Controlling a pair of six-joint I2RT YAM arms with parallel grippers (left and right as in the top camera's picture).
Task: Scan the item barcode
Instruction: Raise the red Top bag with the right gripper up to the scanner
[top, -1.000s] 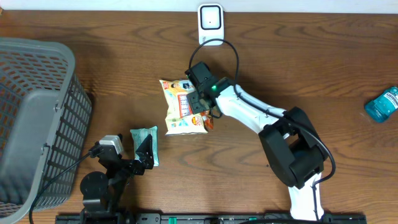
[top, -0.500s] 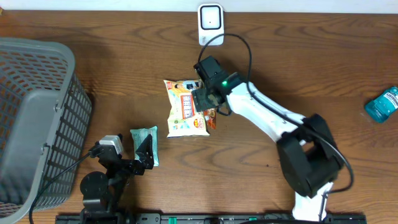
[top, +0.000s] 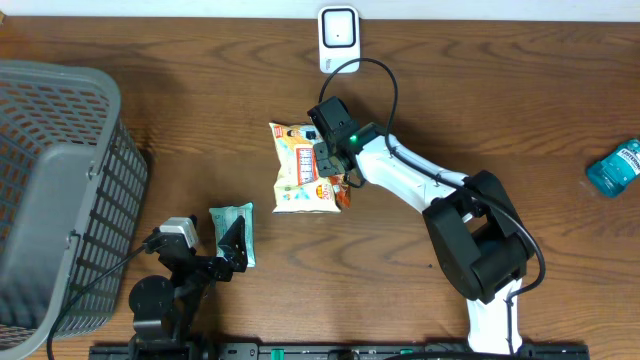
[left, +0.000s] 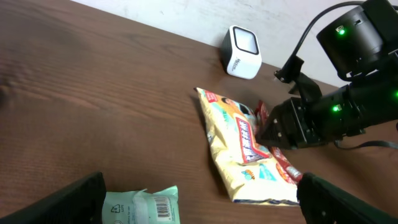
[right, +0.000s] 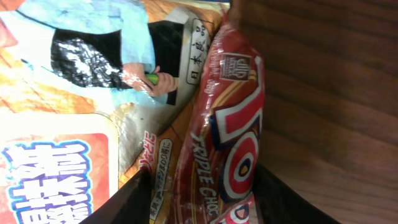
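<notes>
Red snack packet (right: 230, 124) straddled by 2 right gripper (right: 202, 177) fingers, touching yellow bag (top: 300, 170) alongside; grip undeterminable. Left gripper (left: 199, 186) spread wide, green packet (left: 140, 204) on the table.

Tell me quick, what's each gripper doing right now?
Left gripper: open, holding nothing.
Right gripper: straddling the red wrapper; whether it grips cannot be told.
</notes>
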